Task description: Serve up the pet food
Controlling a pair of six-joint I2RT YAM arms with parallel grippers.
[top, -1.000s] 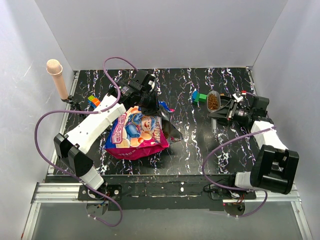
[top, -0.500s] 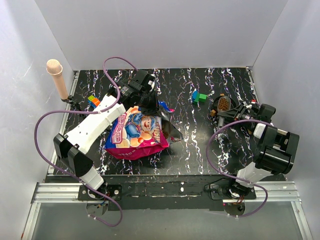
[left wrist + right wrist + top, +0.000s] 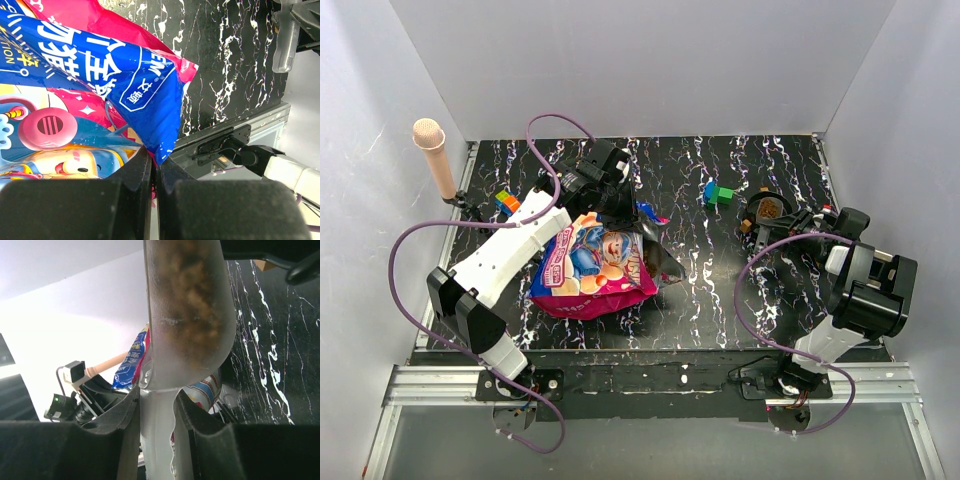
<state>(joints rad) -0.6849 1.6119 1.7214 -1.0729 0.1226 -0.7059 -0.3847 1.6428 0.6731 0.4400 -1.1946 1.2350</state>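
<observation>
The magenta-pink pet food bag (image 3: pixel 592 268) lies at centre-left, its open top facing right. My left gripper (image 3: pixel 608 192) is shut on the bag's upper edge; in the left wrist view the blue-and-pink foil (image 3: pixel 125 85) is pinched between the pads (image 3: pixel 155 167). My right gripper (image 3: pixel 798 222) is shut on the handle of a translucent scoop (image 3: pixel 190 305) with brown kibble inside, the fingers (image 3: pixel 156 405) clamped round the handle. The scoop is rolled over at a small round black bowl (image 3: pixel 766 209), whose visible inside is dark.
Small blue-and-green blocks (image 3: pixel 717 192) lie left of the bowl. Coloured blocks (image 3: pixel 506 202) and a beige post (image 3: pixel 435 158) stand at the far left. White walls close in three sides. The bag also shows in the right wrist view (image 3: pixel 136 357).
My right arm pulled back to the right and rolled its wrist. The scoop went from level and full beside the bowl to tipped at it. The left arm and bag stayed still.
</observation>
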